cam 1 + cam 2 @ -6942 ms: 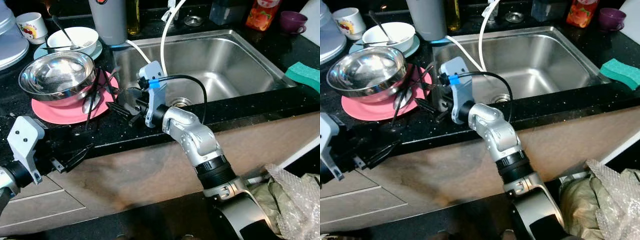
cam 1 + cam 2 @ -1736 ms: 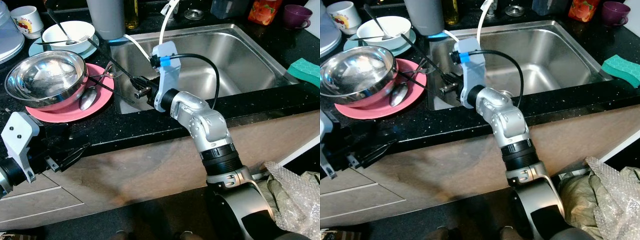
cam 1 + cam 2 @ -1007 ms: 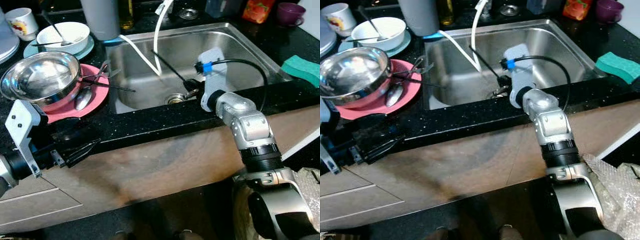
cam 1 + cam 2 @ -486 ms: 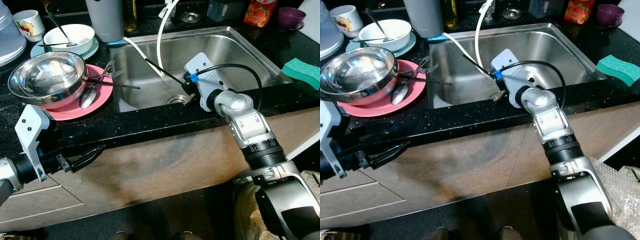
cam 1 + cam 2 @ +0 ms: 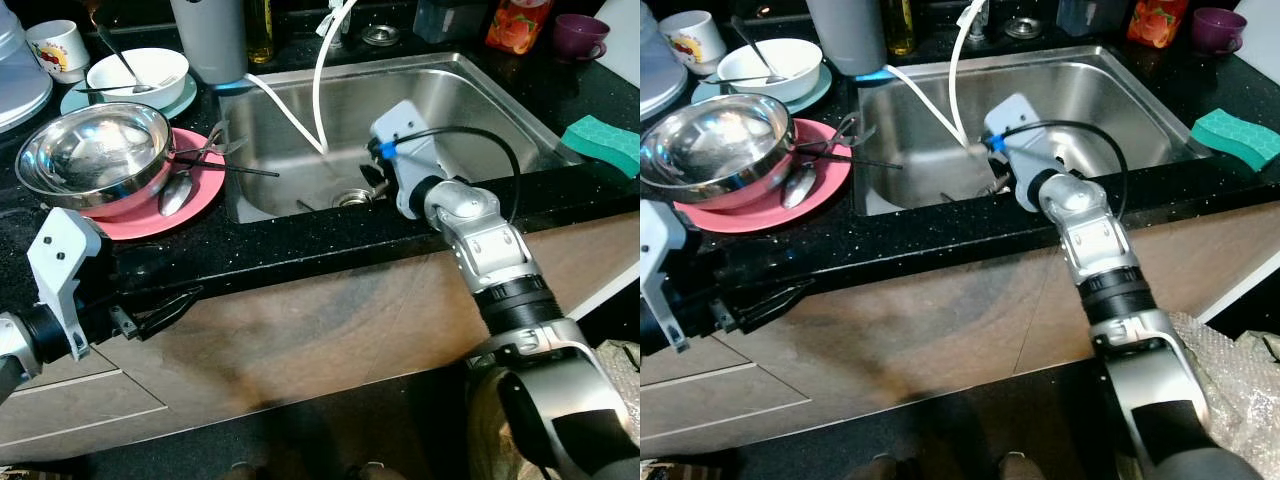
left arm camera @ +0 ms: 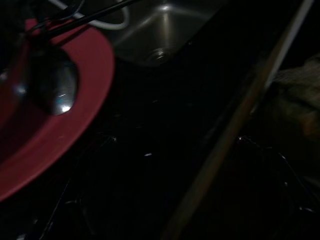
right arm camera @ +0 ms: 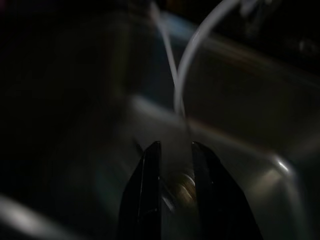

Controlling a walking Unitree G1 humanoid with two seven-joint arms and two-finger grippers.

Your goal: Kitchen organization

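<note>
Since half a second ago the black stick that the right gripper (image 7: 175, 150) held up over the sink (image 5: 520, 110) is gone from its fingers; a small dark piece (image 5: 305, 206) now lies on the sink floor near the drain (image 5: 347, 198). The fingers stand narrowly apart, holding nothing, above the drain. The left gripper (image 5: 165, 310) hangs before the counter edge; its fingers are open and empty. Another stick (image 5: 235, 169) rests across the red plate (image 5: 140, 220).

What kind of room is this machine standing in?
Most likely a home kitchen. A stainless steel sink is set into a black countertop, used dishes sit beside it, a steel bowl on a pink plate, and a green sponge lies on the other side.
</note>
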